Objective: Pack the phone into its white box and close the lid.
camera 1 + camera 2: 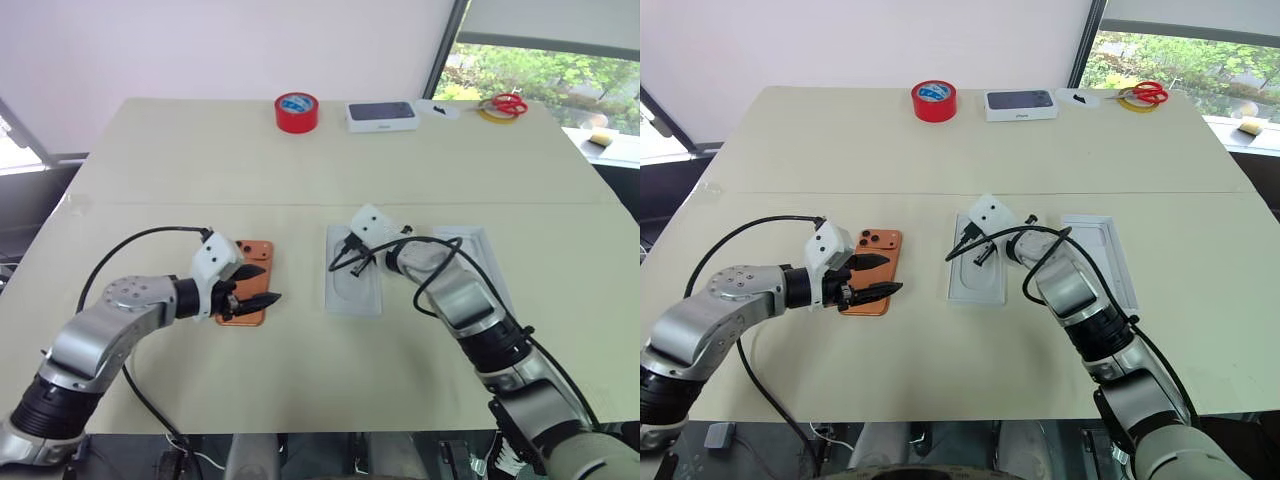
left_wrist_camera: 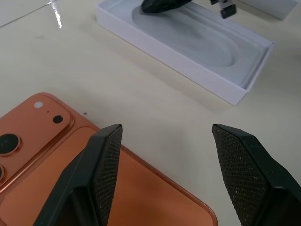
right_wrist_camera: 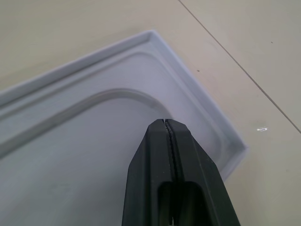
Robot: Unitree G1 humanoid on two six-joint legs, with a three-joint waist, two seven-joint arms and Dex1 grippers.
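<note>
Left gripper (image 1: 258, 285) hovers with its two black fingers (image 2: 101, 165) spread wide and nothing between them, poised above the phone (image 1: 250, 290). That orange phone lies flat on the table (image 1: 300, 380), back up, its long axis running away from the robot and leaning slightly rightward, with the camera lenses at the far end. Right gripper (image 1: 977, 250) has its fingers pressed tightly together, holding nothing, and its tip sits over the inside of the white box (image 1: 976, 268), close to one corner of the oval recess in the floor. This box rests open to the right of the phone, well apart from it, its long axis roughly parallel to the phone's. Just beyond the right arm lies the lid (image 1: 1102, 255), flat with its hollow side up, likewise lengthwise away from the robot. Along the far edge stand a red tape roll (image 1: 297, 112), a dark-topped white box (image 1: 381, 116) and red-handled scissors (image 1: 508, 104).
</note>
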